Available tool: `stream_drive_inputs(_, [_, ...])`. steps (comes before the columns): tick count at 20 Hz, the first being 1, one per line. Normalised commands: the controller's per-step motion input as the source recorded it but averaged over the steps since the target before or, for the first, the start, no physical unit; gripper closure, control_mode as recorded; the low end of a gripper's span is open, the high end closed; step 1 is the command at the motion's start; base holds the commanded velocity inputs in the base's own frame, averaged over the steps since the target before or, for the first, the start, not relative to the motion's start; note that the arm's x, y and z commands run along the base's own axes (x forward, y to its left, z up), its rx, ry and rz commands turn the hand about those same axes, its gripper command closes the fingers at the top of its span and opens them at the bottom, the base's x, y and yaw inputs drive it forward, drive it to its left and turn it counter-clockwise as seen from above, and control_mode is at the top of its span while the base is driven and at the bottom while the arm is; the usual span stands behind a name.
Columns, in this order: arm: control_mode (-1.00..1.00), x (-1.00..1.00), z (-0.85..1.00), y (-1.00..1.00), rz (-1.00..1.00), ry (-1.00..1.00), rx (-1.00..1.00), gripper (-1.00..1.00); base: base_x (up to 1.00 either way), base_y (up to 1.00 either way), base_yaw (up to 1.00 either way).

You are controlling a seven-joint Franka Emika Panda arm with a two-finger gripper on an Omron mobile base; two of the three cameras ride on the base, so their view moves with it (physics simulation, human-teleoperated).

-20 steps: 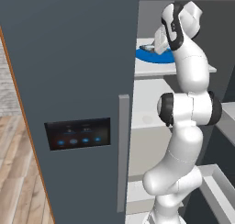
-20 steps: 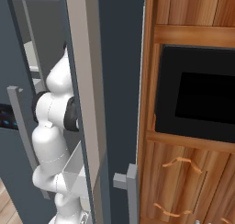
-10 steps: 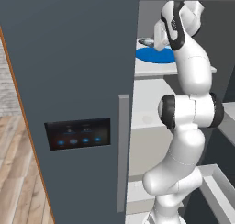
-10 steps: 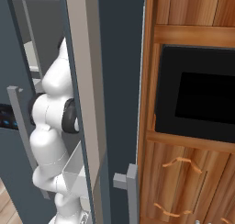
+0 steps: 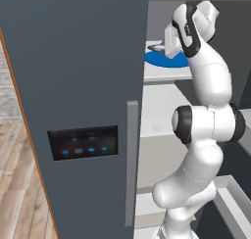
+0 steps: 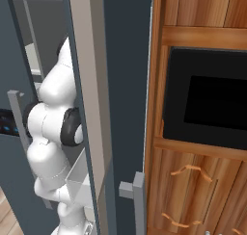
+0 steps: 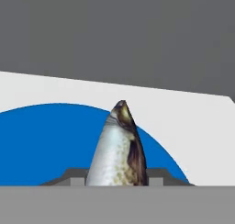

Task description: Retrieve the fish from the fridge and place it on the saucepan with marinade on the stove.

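Observation:
The fish, silvery-grey with a dark back, points away from me between my fingertips, just above a blue plate. My gripper is shut on the fish. In the left base view the gripper is at the fridge's upper white shelf. There the fish shows as a grey sliver over the blue plate. The left door of the fridge is closed, and the right side stands open around my arm. The saucepan and the stove are out of view.
The closed door has a long grey handle and a black panel with blue lights. A door bin sits low on the right. The open door's edge stands close beside my arm. Right of it are wooden cabinets and a black oven.
My hand has pulled slightly up and back from the blue plate with the fish, so more of the plate shows. The upper arm has shifted a little.

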Motion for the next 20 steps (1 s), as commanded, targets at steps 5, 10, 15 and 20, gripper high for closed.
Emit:
stream_drive_inputs(5, [-1.00,-0.55,0.00,0.00,0.00,-0.10,0.00,1.00,0.00,0.00,0.00])
stream_drive_inputs(10, [-1.00,-0.59,0.04,0.08,0.00,-0.12,-0.01,1.00,0.00,0.00,0.00])
stream_drive_inputs(15, [-1.00,-0.66,0.11,0.23,0.00,-0.16,-0.04,1.00,0.00,0.00,0.00])
stream_drive_inputs(20, [-1.00,-0.84,0.43,0.07,0.00,-0.24,-0.01,1.00,0.00,0.00,0.00])
